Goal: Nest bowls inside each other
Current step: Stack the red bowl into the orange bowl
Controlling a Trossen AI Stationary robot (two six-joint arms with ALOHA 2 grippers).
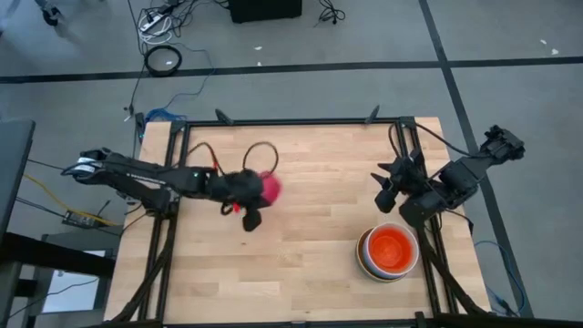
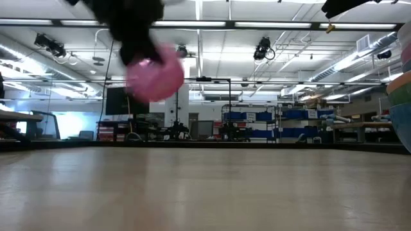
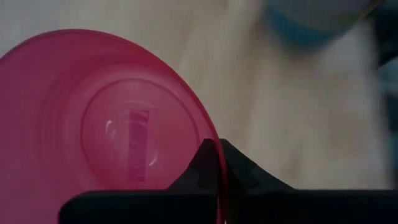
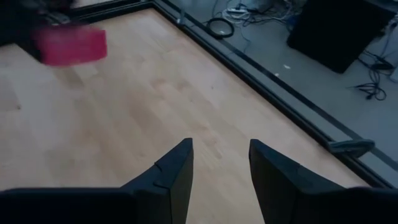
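A pink bowl point(image 1: 271, 187) hangs above the middle-left of the table with my left gripper point(image 1: 255, 195) shut on it. The low view shows the pink bowl point(image 2: 154, 78) well clear of the tabletop. A stack of nested bowls point(image 1: 390, 253), an orange-red one on top, stands near the table's right front corner. My right gripper point(image 4: 221, 168) waits open and empty above the table's right side, just beyond the stack. My left gripper pinches the pink bowl's wall at its rim point(image 3: 219, 163), one finger point(image 3: 198, 173) inside the bowl and the other outside. The fingers come from the table's left, slanting down. The bowl is lifted clear of the table and tilted.
Bare wood lies between the pink bowl and the stack. Black frame rails point(image 1: 301, 121) run along the table's edges. A black cable point(image 1: 260, 150) loops over the left arm near its gripper.
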